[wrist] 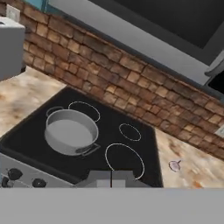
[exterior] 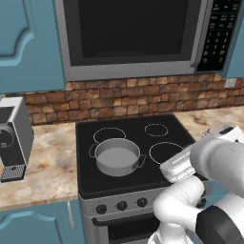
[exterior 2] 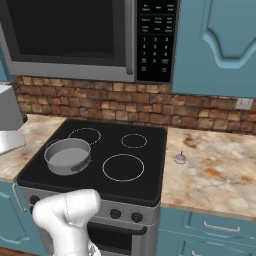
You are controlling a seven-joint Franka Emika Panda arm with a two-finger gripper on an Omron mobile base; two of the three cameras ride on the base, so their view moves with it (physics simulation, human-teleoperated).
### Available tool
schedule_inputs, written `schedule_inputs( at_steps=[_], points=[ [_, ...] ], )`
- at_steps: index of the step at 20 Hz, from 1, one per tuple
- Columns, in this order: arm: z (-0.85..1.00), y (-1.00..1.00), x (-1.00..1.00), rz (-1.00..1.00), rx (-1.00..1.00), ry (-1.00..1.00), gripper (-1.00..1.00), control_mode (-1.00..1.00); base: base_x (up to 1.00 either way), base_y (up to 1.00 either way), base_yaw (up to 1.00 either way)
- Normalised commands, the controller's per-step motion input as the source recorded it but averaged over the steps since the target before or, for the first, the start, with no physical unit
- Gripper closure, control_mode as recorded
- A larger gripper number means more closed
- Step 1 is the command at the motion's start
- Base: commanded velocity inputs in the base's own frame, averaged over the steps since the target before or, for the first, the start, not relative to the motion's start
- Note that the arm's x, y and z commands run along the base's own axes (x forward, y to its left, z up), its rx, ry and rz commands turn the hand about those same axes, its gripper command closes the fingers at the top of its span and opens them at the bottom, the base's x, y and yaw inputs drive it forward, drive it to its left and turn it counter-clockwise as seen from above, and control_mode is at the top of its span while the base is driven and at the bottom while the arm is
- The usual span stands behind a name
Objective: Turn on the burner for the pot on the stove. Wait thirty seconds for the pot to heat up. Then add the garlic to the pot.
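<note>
My gripper shows in the hand view as a low grey shape at the bottom centre of the frame, just above the stove's front edge; its tips are too dim and merged for me to tell how far apart they stand, and I see nothing between them.

Just past them, the stove spreads across the middle of that frame, black glass with thin white rings, and two of its knobs sit at the lower left. The pot rests on the front left ring, left of centre in the frame, with nothing in it. The garlic lies on the counter at the right of the frame, just beside the stove's right edge and well apart from the pot.

In the right base view the pot sits at centre left, the garlic right of centre on the speckled stone. A microwave fills the top, above a brick wall. In the left base view the pot is near centre.
</note>
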Motion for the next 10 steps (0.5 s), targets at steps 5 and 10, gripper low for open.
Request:
schedule_inputs(
  at_steps=[5,10],
  points=[
    [-0.11,-0.88,0.0,0.0,0.19,0.28,1.0,-1.0,0.0,0.0,0.0],
    [-0.11,-0.76,0.13,-0.04,0.12,0.22,-1.0,-1.0,0.0,0.0,0.0]
  ],
)
